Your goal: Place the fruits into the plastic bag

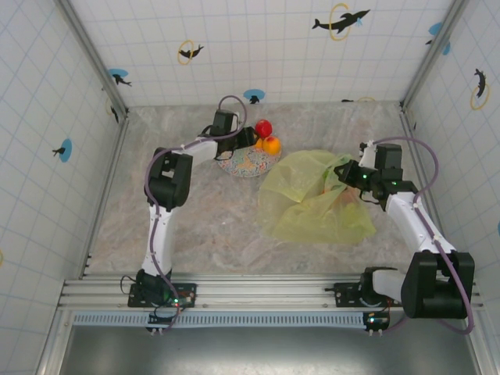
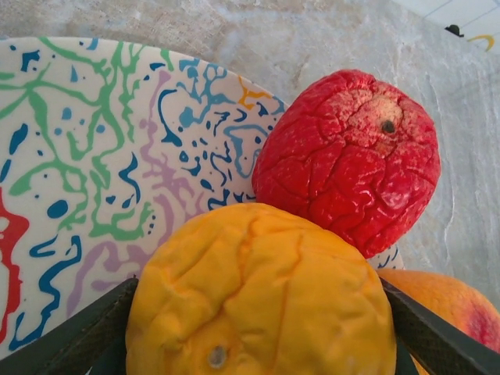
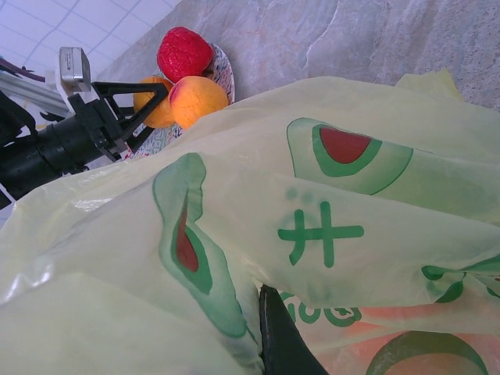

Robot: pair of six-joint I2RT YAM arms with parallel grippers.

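Observation:
A yellow-orange fruit [image 2: 262, 297] lies on the patterned plate [image 2: 94, 156], and my left gripper [image 2: 262, 332] is closing around it, a dark finger [image 2: 78, 336] at each side. A red apple [image 2: 348, 160] sits just behind it, and an orange-pink fruit [image 2: 457, 301] to its right. From above, the left gripper [image 1: 256, 141] is at the plate [image 1: 246, 166] beside the red apple [image 1: 264, 127]. The yellow-green plastic bag [image 1: 312, 199] lies crumpled to the right. My right gripper [image 1: 349, 178] is shut on its upper edge, the film pinched at the finger [image 3: 285, 344]. Something orange shows through the bag [image 3: 328, 195].
White tiled walls enclose the marble tabletop [image 1: 203, 226] on three sides. The plate stands near the back wall, with the bag right beside it. Open table lies in front of the plate and to the left of the bag.

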